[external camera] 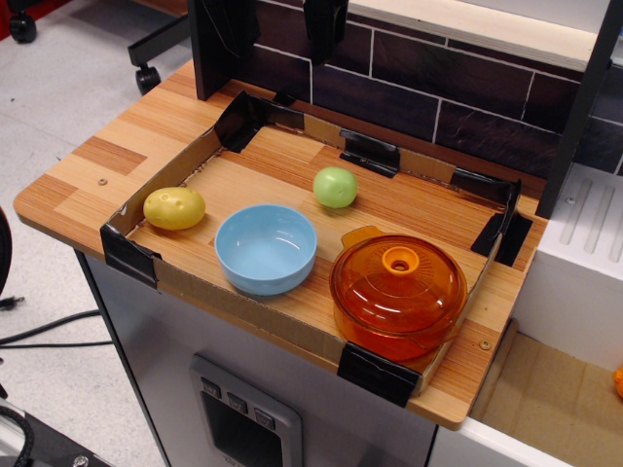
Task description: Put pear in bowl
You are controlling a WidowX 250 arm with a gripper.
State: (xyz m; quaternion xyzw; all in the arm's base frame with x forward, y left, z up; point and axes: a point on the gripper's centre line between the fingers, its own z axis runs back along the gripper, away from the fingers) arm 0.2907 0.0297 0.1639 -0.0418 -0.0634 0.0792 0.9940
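The pear is a small smooth light-green fruit. It rests on the wooden tabletop toward the back of the cardboard-walled area. The bowl is round, light blue and empty, and stands in front of and to the left of the pear, apart from it. A dark shape hanging at the top edge looks like my gripper. It is high above and behind the pear, holds nothing I can see, and its jaws are cut off by the frame.
A yellow potato-like fruit lies left of the bowl. An orange transparent lidded pot stands to the bowl's right. Low cardboard walls with black tape corners ring the area. A dark brick-pattern wall is behind.
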